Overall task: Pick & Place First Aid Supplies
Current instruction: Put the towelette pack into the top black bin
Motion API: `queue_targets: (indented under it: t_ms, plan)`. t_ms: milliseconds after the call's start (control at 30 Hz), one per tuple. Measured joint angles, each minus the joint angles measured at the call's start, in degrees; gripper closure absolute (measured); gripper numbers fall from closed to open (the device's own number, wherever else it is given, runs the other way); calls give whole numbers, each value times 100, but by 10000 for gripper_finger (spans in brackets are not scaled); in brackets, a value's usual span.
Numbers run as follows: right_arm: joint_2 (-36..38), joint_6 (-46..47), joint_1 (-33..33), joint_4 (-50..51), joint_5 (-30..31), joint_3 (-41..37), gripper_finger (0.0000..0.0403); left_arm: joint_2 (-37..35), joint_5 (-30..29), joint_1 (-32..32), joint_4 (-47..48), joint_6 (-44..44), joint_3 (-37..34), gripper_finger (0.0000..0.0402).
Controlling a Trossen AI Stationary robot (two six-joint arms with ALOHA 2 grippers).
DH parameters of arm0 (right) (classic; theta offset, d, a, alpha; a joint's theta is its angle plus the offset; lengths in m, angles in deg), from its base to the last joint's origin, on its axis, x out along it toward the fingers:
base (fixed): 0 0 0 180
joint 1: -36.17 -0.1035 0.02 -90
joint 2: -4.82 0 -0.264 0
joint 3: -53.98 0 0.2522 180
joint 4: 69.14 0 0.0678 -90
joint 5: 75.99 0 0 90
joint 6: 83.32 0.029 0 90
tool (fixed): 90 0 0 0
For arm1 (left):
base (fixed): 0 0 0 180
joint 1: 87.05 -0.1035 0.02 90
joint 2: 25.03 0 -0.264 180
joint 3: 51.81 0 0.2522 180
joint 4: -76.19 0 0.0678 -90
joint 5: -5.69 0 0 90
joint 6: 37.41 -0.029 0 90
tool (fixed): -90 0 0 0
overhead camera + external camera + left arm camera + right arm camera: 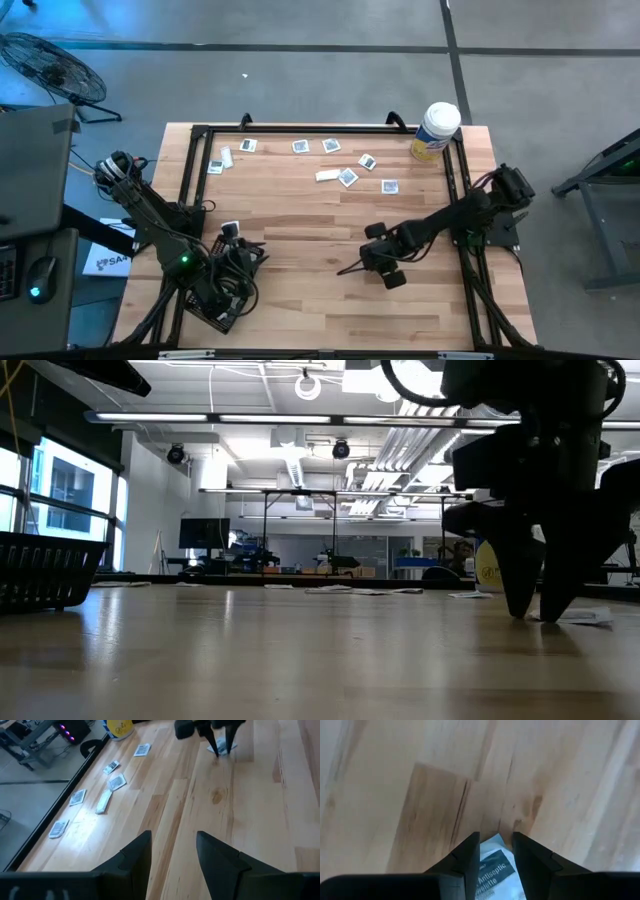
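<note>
1. Right end effector [388, 268], in the high view, sits low over the bench [330, 300] at about 4 o'clock from its centre; its fingers cannot be made out from above. The left end effector [232, 262] hangs at about 8 o'clock over a black mesh tray [222, 300], whose contents are hidden by the arm. A loose row of first aid packets [347, 177] lies along the 12 o'clock edge, well apart from both arms, with a narrow white strip wrapper [327, 175] lying roughly 3-to-9 o'clock. A white canister [436, 131] with a yellow label stands upright at the 1 o'clock corner.

2. In the low view, the right end effector [530, 605] touches the bench with its fingers pointing down, and a flat white packet [580, 616] lies at their tips. A black mesh tray [45, 570] is cut off at the picture's edge, so its inside is not visible.

3. In the left wrist view, the left end effector [172, 852] has its fingers apart with nothing between them, above bare wood.

4. In the right wrist view, the right end effector [496, 851] stands with its fingers partly apart, straddling an antiseptic towelette packet [495, 867] lying flat; whether the packet is pinched cannot be told, and its near end is cut off.
</note>
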Motion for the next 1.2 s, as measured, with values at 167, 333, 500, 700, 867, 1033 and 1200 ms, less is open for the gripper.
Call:
queue_targets:
  t_ms: [167, 333, 500, 700, 867, 1033, 1200]
  plan:
    - [-144, -176, 4, 57, 84, 24, 293, 0, -121, 0, -66, 76, 0, 250]
    - [-153, -153, 58, 190, 125, 22, 311, 0, -213, 0, -102, 237, 0, 250]
    - [-159, -146, 169, 275, 120, 16, 361, 140, -311, 0, -110, 554, 0, 250]
    - [-121, -122, 293, 145, 48, 11, 396, 684, -504, -21, -214, 830, 0, 250]
    - [48, -41, 273, 48, 342, 123, 401, 1052, -540, -340, -864, 819, 2, 250]
    - [281, -32, 141, -149, 1037, 215, 401, 1252, -68, -927, -1521, 566, 4, 250]
    - [306, -37, -14, -666, 2011, 233, 402, 1285, 1360, -1665, -3772, -670, -523, 250]
